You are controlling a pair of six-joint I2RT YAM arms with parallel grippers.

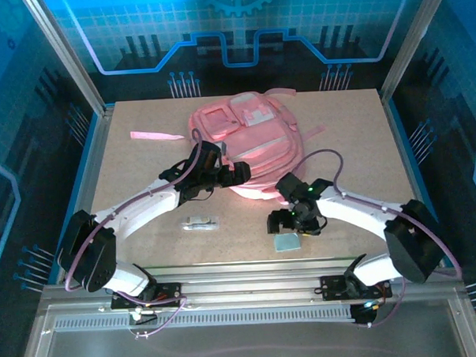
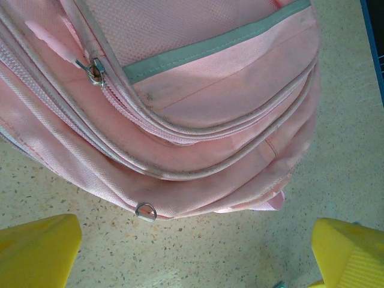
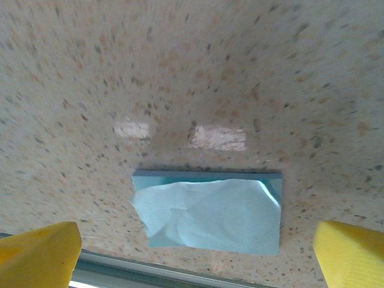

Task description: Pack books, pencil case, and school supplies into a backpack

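A speckled beige table (image 1: 354, 134) is sitting inside an aluminium frame (image 1: 64, 52). Blue panels (image 1: 326, 16) printed with gear and circuit lines are walling it in. Two pale light patches (image 3: 216, 137) are glinting on the tabletop.

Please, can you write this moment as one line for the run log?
left gripper: open, at edge of backpack | right gripper: open, above pale blue rectangle on table | held: nothing

The backpack (image 1: 252, 150) is pink with grey trim, the rectangle (image 3: 210, 217) pale blue, the table (image 3: 180, 60) beige, dark-speckled.
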